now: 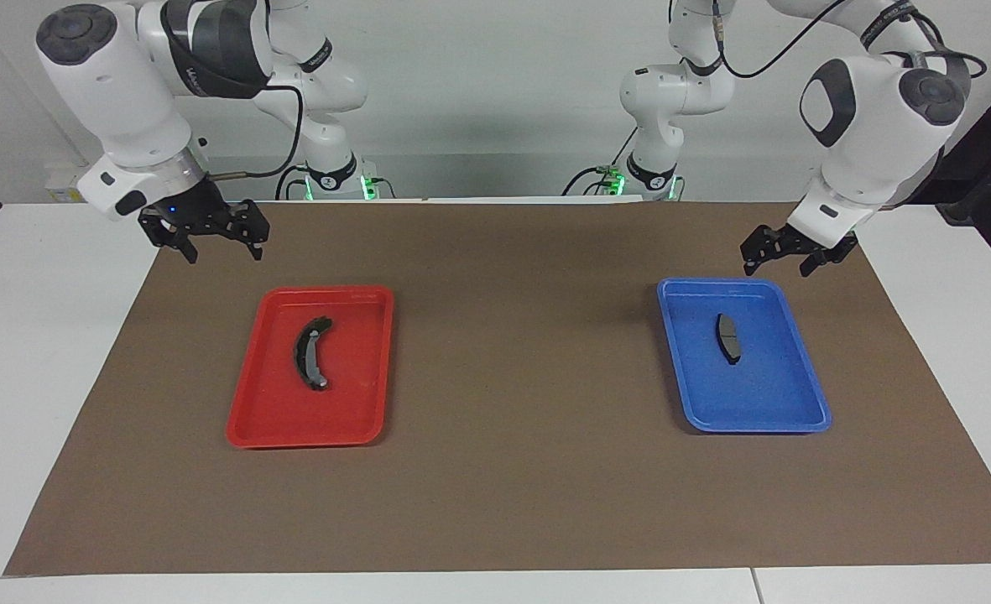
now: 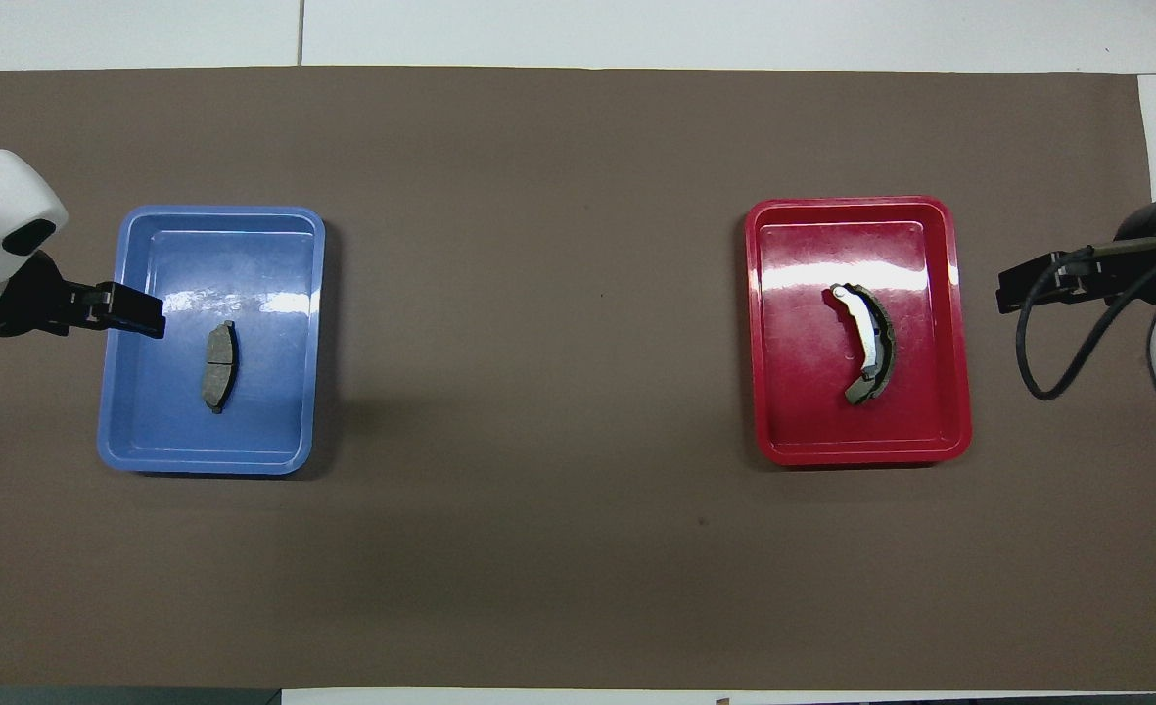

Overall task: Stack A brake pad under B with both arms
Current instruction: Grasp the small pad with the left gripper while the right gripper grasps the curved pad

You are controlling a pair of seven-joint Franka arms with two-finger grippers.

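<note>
Left hand (image 1: 776,260): fingers spread, grasping nothing, raised over the outer edge of the blue tray.
Right hand (image 1: 220,250): fingers spread, empty, up over the brown mat (image 1: 512,352), just short of the red tray's outer edge.
A brake pad (image 1: 727,337): lies flat in the blue tray (image 1: 789,411), toward the left arm's end of the counter (image 1: 33,335).
B (image 1: 312,352): lies flat in the red tray (image 1: 352,419), toward the right arm's end, well apart from the pad.
</note>
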